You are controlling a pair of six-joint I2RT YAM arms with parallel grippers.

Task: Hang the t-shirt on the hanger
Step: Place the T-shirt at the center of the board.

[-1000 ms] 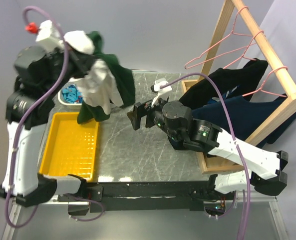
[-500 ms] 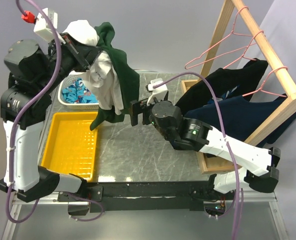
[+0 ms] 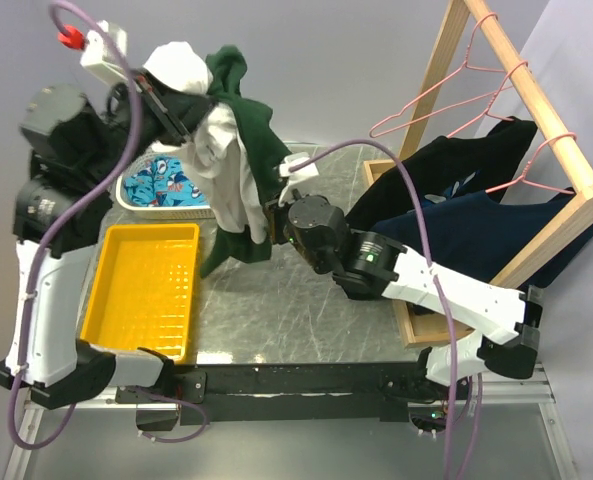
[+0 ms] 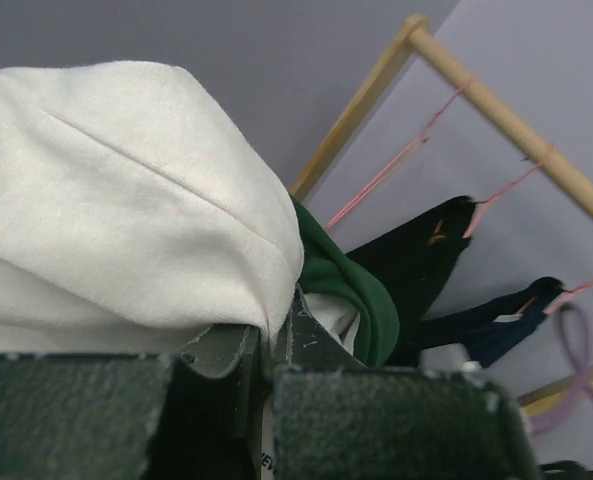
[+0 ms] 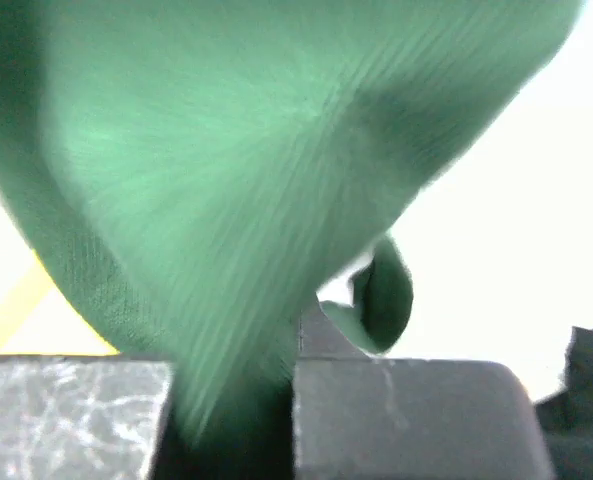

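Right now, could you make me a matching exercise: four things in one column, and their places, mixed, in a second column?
Things:
1. t-shirt
2. hanger
3. yellow tray
4. blue patterned cloth

Places:
A. in the white basket
B. on the wooden rail, bare
C. lifted above the table
D. flat on the table, by the left arm

Pairs: 1-C, 2-B, 3-D, 4-A.

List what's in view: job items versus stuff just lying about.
Job: t-shirt, gripped by left hand and right hand; empty hanger on the rack.
Lying about: yellow tray; basket of blue cloth; dark shirts hung on the rack.
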